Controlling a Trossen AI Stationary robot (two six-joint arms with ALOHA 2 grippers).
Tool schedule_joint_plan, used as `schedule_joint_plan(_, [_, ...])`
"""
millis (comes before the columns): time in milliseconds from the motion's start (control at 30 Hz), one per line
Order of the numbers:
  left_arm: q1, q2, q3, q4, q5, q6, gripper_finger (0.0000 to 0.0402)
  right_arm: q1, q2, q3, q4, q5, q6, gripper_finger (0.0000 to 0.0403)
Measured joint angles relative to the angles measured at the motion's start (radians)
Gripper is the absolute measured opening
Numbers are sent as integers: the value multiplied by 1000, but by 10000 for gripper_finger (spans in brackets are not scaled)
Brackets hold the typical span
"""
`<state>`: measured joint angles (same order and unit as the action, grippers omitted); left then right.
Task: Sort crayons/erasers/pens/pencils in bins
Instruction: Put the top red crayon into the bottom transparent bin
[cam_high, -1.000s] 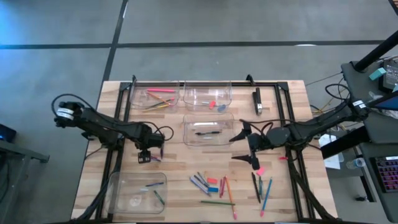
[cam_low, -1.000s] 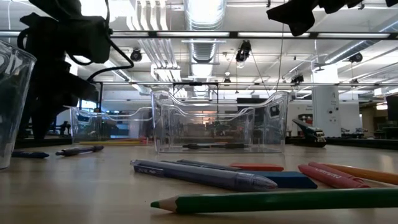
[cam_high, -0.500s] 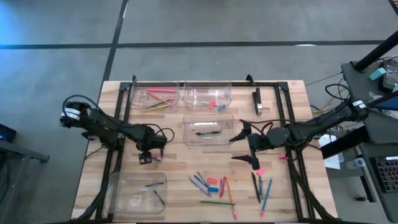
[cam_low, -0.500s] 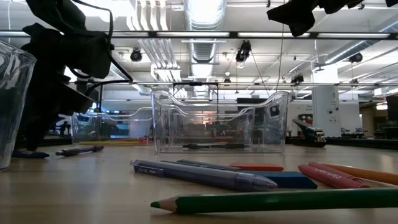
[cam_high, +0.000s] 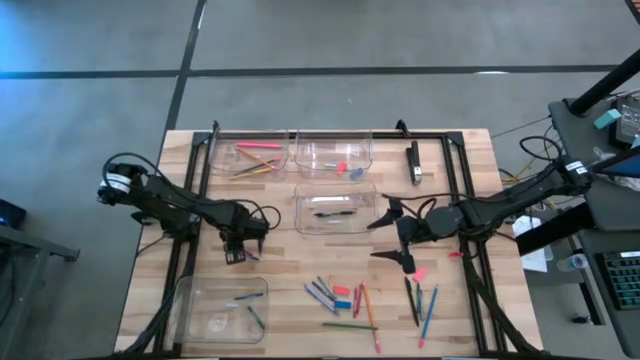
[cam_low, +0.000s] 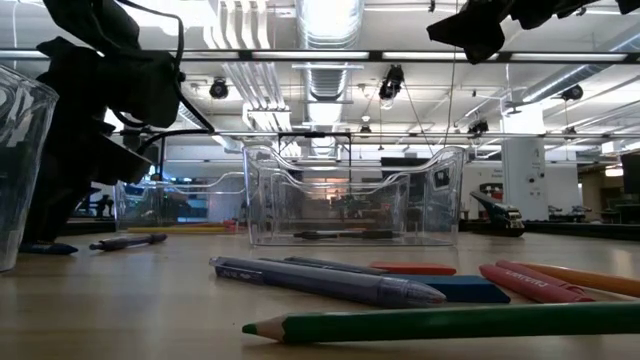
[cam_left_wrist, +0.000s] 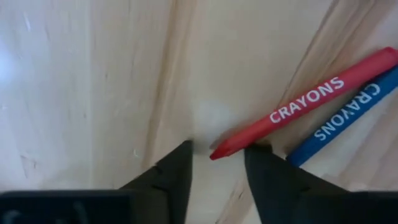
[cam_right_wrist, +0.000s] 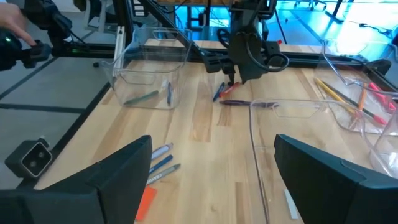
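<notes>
Left gripper (cam_left_wrist: 217, 163) — fingers parted, straddling red crayon (cam_left_wrist: 305, 103) tip; axis runs diagonally away | blue crayon (cam_left_wrist: 348, 114) alongside | right gripper (cam_high: 392, 240) — wide open, mid-table, farther.

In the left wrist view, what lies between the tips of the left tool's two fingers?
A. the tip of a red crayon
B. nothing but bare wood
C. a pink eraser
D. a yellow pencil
A: the pointed end of the red crayon reaches into the gap of the open left tool, with a blue crayon lying alongside it on the table.
</notes>
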<state>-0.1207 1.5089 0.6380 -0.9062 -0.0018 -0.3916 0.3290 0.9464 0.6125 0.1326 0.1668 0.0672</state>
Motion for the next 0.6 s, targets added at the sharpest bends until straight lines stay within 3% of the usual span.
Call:
schedule_joint_plan(400, [1, -5, -1, 0, -52, -24, 8, 0, 6, 0, 0, 44, -7, 325])
schedule_joint_plan(600, [1, -8, 6, -15, -52, -22, 2, 0, 6, 0, 0, 44, -7, 325])
